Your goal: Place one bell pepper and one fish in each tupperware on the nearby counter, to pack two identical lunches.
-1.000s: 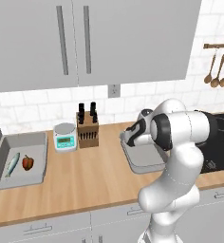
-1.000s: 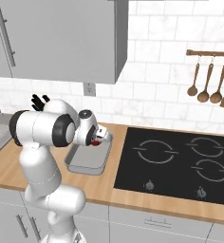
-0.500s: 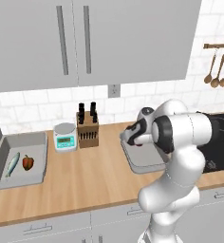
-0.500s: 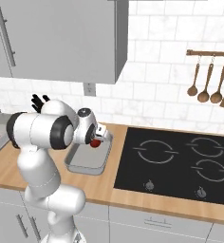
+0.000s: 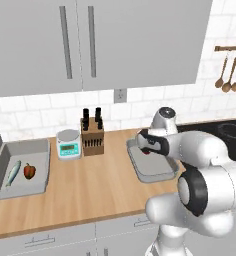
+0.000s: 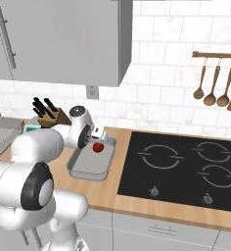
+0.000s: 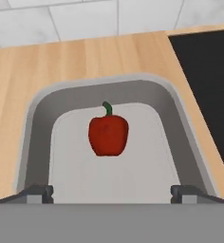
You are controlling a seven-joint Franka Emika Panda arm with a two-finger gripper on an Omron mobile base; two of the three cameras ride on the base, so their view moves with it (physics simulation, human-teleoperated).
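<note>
The gripper (image 7: 111, 192) hangs wide apart over a grey tupperware (image 7: 35, 123) on the surface (image 7: 61, 61); a red bell pepper (image 7: 108, 134) seemingly lies loose inside it

Both base views look down from behind the arm at the counter (image 5: 90, 195) — the hand view sits close above it.

On the wooden table (image 5: 90, 192), a grey tupperware (image 5: 152, 172) sits beside the stovetop (image 5: 230, 131); a far-left tupperware (image 5: 27, 187) holds a fish (image 5: 13, 173) and red bell pepper (image 5: 29, 171).
</note>
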